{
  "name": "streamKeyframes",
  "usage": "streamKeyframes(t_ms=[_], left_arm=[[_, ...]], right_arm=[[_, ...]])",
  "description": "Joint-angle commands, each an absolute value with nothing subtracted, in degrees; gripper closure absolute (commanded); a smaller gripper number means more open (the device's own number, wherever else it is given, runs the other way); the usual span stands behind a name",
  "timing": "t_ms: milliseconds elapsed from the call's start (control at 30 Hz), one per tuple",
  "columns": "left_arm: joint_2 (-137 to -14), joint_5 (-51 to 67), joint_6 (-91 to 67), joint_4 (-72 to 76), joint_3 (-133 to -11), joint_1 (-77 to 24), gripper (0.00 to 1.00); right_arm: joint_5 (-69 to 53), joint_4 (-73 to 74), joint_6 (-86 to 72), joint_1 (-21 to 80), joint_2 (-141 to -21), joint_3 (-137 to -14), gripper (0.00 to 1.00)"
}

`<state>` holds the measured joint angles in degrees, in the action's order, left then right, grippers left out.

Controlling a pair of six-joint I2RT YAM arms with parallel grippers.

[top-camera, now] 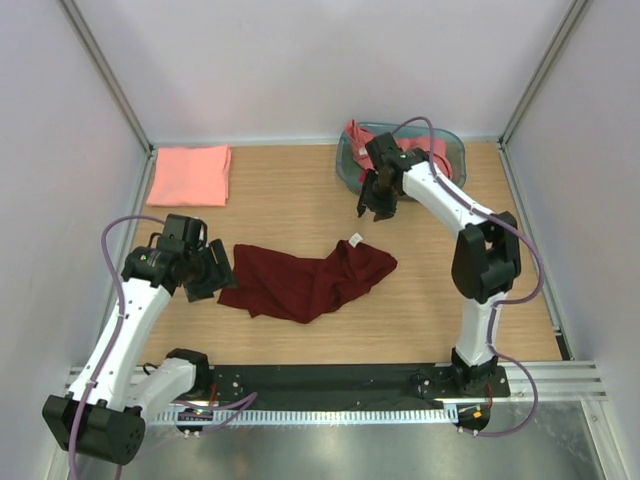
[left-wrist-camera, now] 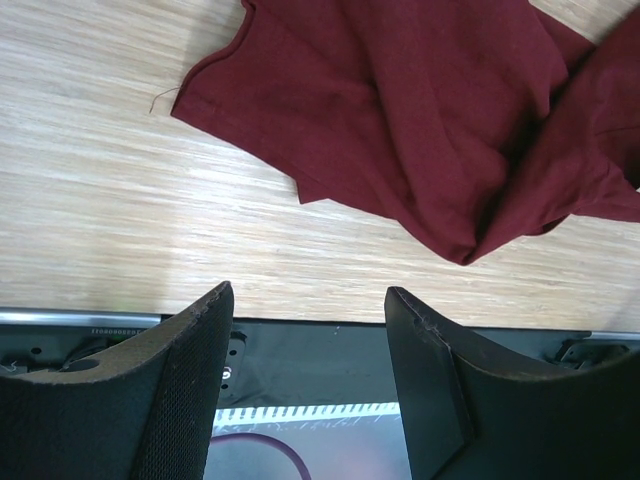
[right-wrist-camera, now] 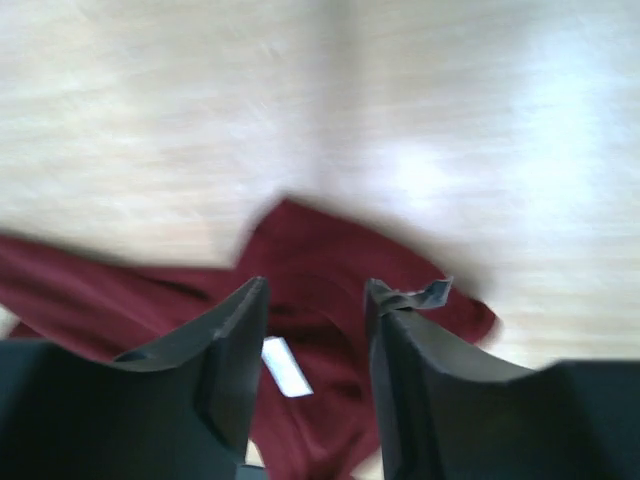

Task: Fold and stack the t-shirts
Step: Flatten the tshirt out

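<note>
Holding, left pincer (left-wrist-camera: 308, 290): nothing; you see its jaws standing part open and raised over bare wood, just beside the left hem of the maroon t-shirt (left-wrist-camera: 440, 120), placed, I judge, to take that hem.
Holding, right pincer (right-wrist-camera: 316, 283): nothing; its jaws stand apart with a clear gap, raised above the shirt's far right end. That view is blurred, so treat finer detail as unknown.
Cloth in hand: the maroon t-shirt lies crumpled at the middle of the desk (top-camera: 300, 200), somewhat toward the near edge, with its white tag (top-camera: 355, 239) showing at the far right end. It is not yet spread.
Far left corner: the folded salmon t-shirt (top-camera: 192, 174) lies flat here, likely the start of your stack.
Far right corner: the basket (top-camera: 345, 172) sits here with a pink t-shirt (top-camera: 352, 133) draped in it, not yet folded.
Edges: the heap lies well apart from every desk edge; its near hem is closest to the black rail (top-camera: 330, 380).
Open room: you have bare wood beyond the heap and on both sides, enough, I judge, to pull it flat; mind the basket when reaching far right.
</note>
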<state>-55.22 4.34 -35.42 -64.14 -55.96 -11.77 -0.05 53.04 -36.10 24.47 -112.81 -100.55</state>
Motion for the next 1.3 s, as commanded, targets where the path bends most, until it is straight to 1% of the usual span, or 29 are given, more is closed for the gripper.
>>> streamKeyframes(t_ms=[0, 33, 67, 100, 167, 267, 300, 367, 400, 433, 467, 500, 533, 567, 600, 633, 800, 867, 933, 967, 1000, 1033, 1067, 1100, 1167, 1267], left_arm=[[-53.7, 5.1, -34.2, -64.4, -57.1, -12.1, 0.37], [-53.6, 5.2, -34.3, -64.3, -56.7, -12.1, 0.37], [-53.4, 5.4, -34.2, -64.3, -56.4, -12.1, 0.37], [-53.3, 5.7, -34.2, -64.2, -56.2, -12.1, 0.37], [-53.4, 6.0, -34.2, -64.1, -55.7, -12.2, 0.37], [-53.9, 6.6, -34.3, -63.8, -55.5, -12.3, 0.37], [-54.1, 6.6, -34.3, -63.5, -55.5, -12.7, 0.37], [-54.6, 6.7, -34.5, -63.3, -55.4, -12.7, 0.38], [-54.7, 6.8, -34.7, -63.1, -55.1, -12.7, 0.38], [-54.8, 6.9, -35.3, -62.8, -54.8, -12.8, 0.38], [-54.8, 7.1, -35.6, -62.5, -54.7, -12.8, 0.38], [-54.8, 8.1, -35.9, -61.7, -54.1, -12.7, 0.38], [-54.9, 8.5, -36.4, -61.4, -53.9, -12.7, 0.39], [-55.0, 8.9, -36.5, -61.3, -53.9, -12.8, 0.39], [-55.2, 9.2, -36.5, -61.2, -54.0, -12.8, 0.39], [-55.2, 9.2, -36.5, -61.3, -54.1, -12.8, 0.39], [-53.9, 9.1, -36.2, -62.0, -53.9, -12.7, 0.39], [-53.7, 9.7, -36.5, -62.0, -53.4, -12.8, 0.39], [-53.5, 10.4, -36.6, -62.0, -53.3, -12.8, 0.39], [-53.4, 11.2, -36.6, -62.0, -53.3, -12.8, 0.39], [-53.4, 11.3, -36.6, -62.3, -53.6, -12.8, 0.39], [-53.1, 11.3, -36.6, -62.7, -53.9, -12.7, 0.39], [-52.7, 10.8, -36.6, -63.3, -54.2, -12.7, 0.39], [-52.4, 10.5, -36.6, -63.5, -54.2, -12.8, 0.39], [-51.5, 9.9, -36.9, -63.6, -53.8, -12.8, 0.39], [-51.2, 11.1, -37.8, -63.6, -53.0, -12.8, 0.39]], right_arm=[[3.3, 58.2, -27.8, 28.5, -98.4, -93.5, 0.49], [3.2, 56.6, -27.9, 29.1, -96.0, -90.5, 0.45], [0.8, 55.7, -28.1, 29.4, -93.4, -85.1, 0.44], [-1.6, 55.1, -29.4, 29.6, -89.7, -82.8, 0.43], [-3.7, 53.6, -30.6, 29.8, -86.2, -77.2, 0.41], [-4.8, 51.3, -32.1, 30.1, -80.7, -71.0, 0.4], [-6.9, 50.5, -31.9, 30.2, -78.0, -69.5, 0.44], [-8.7, 49.6, -31.1, 30.9, -75.3, -65.3, 0.6], [-11.4, 48.6, -31.1, 31.5, -74.1, -63.6, 0.65], [-13.3, 45.7, -31.9, 31.6, -73.3, -61.5, 0.67], [-15.6, 44.5, -32.3, 31.8, -73.6, -58.8, 0.65], [-15.5, 43.5, -32.9, 31.8, -74.5, -58.1, 0.61], [-14.3, 41.4, -34.4, 31.8, -75.4, -57.7, 0.45], [-13.5, 40.0, -34.8, 31.9, -77.2, -57.1, 0.4], [-13.0, 38.6, -34.9, 31.8, -78.2, -57.1, 0.36], [-12.2, 37.2, -35.2, 31.8, -79.3, -57.6, 0.34], [-16.7, 34.8, -36.0, 32.2, -83.9, -59.5, 0.3], [-17.0, 34.5, -36.1, 32.3, -85.2, -59.3, 0.31], [-18.1, 33.2, -36.6, 32.3, -87.4, -59.2, 0.4], [-15.1, 33.8, -36.6, 32.2, -87.9, -60.3, 0.46], [-12.2, 36.4, -36.4, 32.3, -87.8, -61.2, 0.54], [-9.4, 38.4, -36.0, 32.3, -87.1, -62.5, 0.77], [-6.3, 40.5, -35.3, 32.2, -86.7, -65.4, 0.86], [2.2, 45.0, -34.3, 32.1, -86.2, -67.0, 0.97], [10.1, 48.8, -32.9, 30.4, -86.4, -71.5, 0.99], [11.5, 50.7, -31.2, 24.8, -87.7, -74.3, 0.99]])
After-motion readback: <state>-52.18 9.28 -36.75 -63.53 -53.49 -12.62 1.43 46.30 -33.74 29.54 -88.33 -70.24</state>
